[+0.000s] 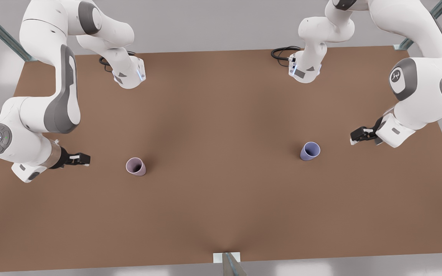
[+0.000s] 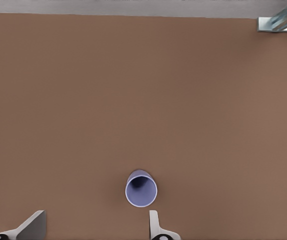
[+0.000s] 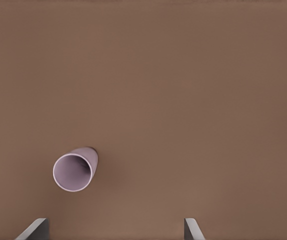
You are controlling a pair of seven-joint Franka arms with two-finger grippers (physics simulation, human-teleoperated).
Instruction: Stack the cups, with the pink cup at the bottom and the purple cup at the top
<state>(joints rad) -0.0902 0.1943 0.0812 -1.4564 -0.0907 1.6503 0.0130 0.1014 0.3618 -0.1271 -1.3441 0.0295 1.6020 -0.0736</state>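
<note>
nearest the camera, bare brown table (image 1: 221, 214), with both cups upright on it, mouths up, well apart. pink cup (image 1: 135, 166) toward the front view's left, near the right gripper (image 1: 84, 158), which hangs low beside it with fingers spread wide and holding nothing; in the right wrist view, same cup (image 3: 73, 171) ahead of the open fingertips (image 3: 33, 229) and off to one side of the gap, not centred. purple cup (image 1: 310, 151) toward the front view's right, near the left gripper (image 1: 359, 136), also parted and empty; in the left wrist view, cup (image 2: 141, 188) just beyond the fingertips (image 2: 153, 222), close to one finger. no grasp yet, nothing stacked. likely trouble from here: closing off-centre and knocking a light tumbler over or sending it rolling; pinching the tapered wall too low and squeezing it out upward; lowering purple onto pink tilted or misaligned, catching rim on rim and toppling both.
</note>
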